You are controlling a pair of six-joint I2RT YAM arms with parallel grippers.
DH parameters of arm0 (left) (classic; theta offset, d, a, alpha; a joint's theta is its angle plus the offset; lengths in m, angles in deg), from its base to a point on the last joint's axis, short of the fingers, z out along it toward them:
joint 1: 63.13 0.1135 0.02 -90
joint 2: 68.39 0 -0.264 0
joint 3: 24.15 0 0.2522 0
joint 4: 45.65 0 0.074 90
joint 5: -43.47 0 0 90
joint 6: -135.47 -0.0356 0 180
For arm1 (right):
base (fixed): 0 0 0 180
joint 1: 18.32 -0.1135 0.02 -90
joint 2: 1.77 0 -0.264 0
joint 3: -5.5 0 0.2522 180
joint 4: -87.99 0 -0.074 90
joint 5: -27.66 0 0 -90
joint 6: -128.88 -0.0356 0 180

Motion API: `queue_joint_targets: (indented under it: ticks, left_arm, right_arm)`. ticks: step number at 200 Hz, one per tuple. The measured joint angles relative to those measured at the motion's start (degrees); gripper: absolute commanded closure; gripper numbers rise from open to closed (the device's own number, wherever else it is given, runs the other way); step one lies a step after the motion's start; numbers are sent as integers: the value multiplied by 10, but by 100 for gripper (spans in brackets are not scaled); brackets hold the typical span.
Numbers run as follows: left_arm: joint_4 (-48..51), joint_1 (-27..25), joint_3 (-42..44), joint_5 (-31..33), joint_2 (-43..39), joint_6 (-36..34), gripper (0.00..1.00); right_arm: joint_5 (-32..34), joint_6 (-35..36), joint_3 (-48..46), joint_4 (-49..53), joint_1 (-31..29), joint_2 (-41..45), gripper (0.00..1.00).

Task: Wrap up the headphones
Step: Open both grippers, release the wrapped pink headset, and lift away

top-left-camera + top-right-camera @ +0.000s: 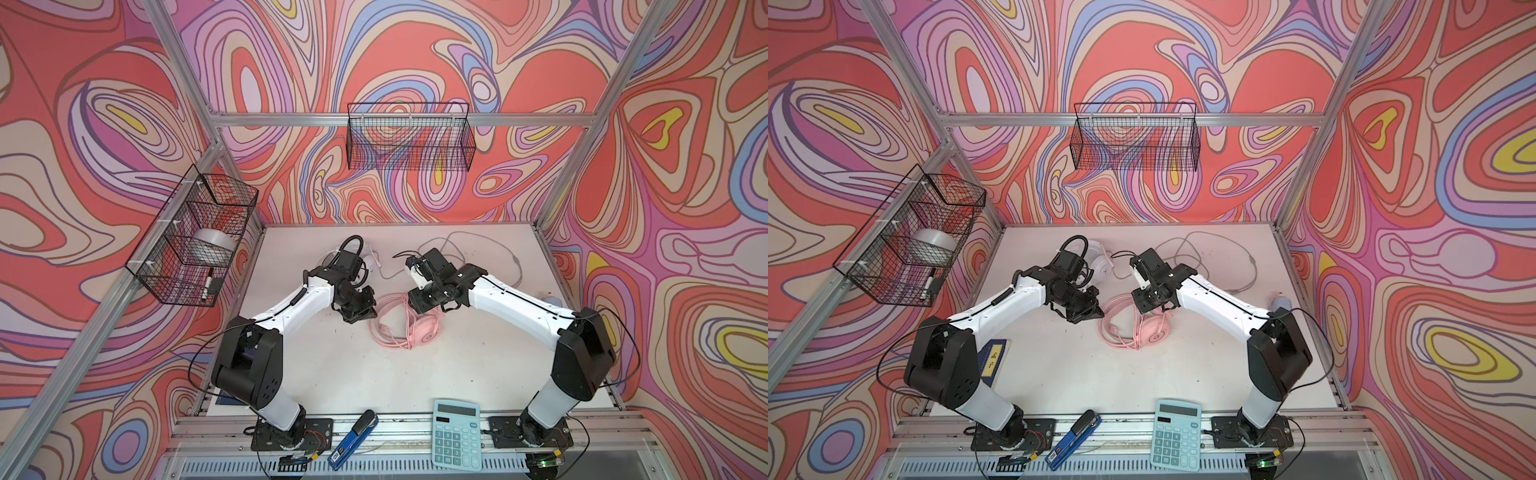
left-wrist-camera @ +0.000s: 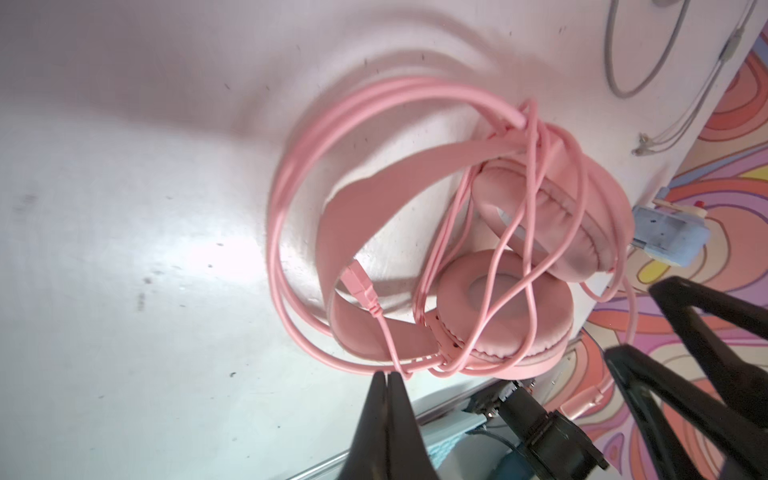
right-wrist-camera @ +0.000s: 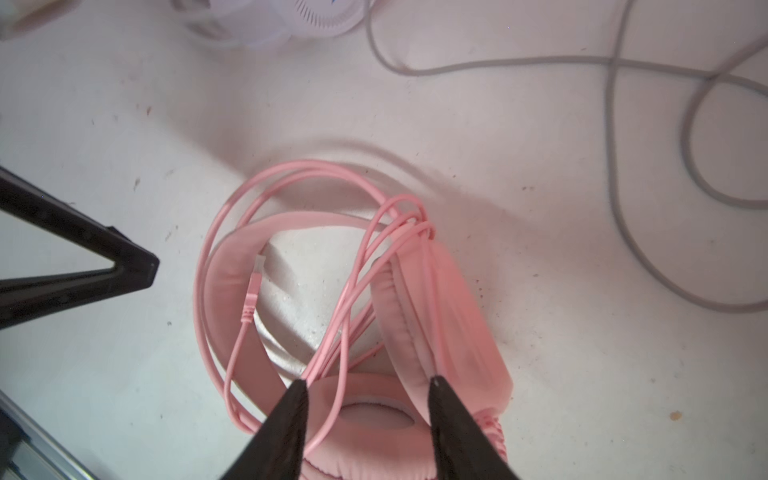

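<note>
- Nearest me, the all-pink padded over-ear headset (image 1: 428, 328) lies mid-table on the white tabletop (image 1: 332, 374), with its pink cord (image 2: 291, 166) looped round the band and cups.
- Left gripper (image 2: 387, 376): jaws almost together, tips empty in the air beside the pink headset.
- Right gripper (image 3: 368, 384): jaws apart, both tips in the air above the pink headset.
- Farther back lies the white round-cupped headset (image 1: 1100, 268), its grey cord (image 3: 615, 166) sprawled loose.

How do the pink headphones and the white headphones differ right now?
The pink headphones have their pink cord looped around band and earcups; the white headphones leave their grey cord sprawled loose. The pink headphones lie mid-table; the white headphones sit farther back. Both rest on the table.
</note>
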Motion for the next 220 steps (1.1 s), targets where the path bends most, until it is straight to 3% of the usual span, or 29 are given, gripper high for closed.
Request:
queue_joint_targets:
  ticks: [33,62,84,139,220]
  left_arm:
    - [40,36,-69,56,-1,-35,58]
    - [62,74,-109,97,3,-67,34]
    - [78,97,-138,120,24,-88,22]
    - [97,130,-176,162,87,-135,11]
    - [111,163,-184,167,124,-165,8]
  right_arm:
    - [10,-12,-4,-19,25,19,37]
    - [6,-32,24,-15,68,-26,37]
    - [-2,-40,53,-8,91,-71,37]
    - [-41,-46,172,14,96,-200,37]
    - [-107,-65,156,26,96,-231,39]
